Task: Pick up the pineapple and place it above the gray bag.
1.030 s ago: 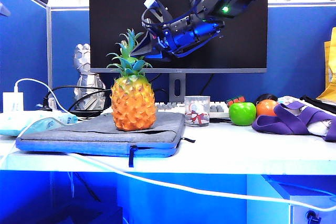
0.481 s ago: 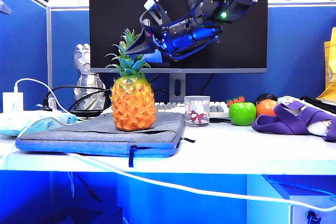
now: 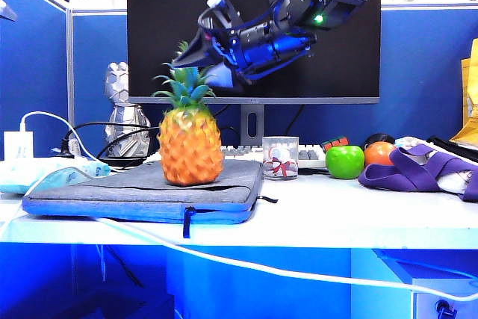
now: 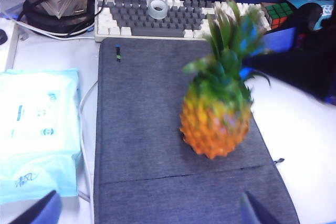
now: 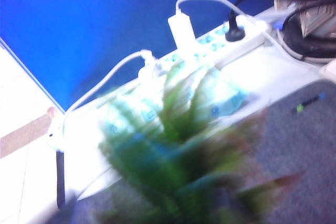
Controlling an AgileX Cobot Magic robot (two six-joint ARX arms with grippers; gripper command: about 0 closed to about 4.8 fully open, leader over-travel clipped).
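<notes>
The pineapple, orange-yellow with a green crown, stands upright on the gray bag, which lies flat on the left part of the desk. My right gripper hovers at the top of the crown, its fingers spread apart on either side of the leaf tips and gripping nothing. In the right wrist view the blurred crown fills the foreground over the gray bag. My left gripper hangs above the near end of the gray bag, open and empty, with the pineapple ahead of it.
A glass cup, a green apple, a small orange fruit and purple straps sit to the right of the bag. Behind it are a keyboard and a monitor. A wipes pack and a power strip lie to the left.
My right gripper's fingers have opened off the pineapple's crown and risen slightly. The pineapple stays on the bag, its crown now standing freer.
</notes>
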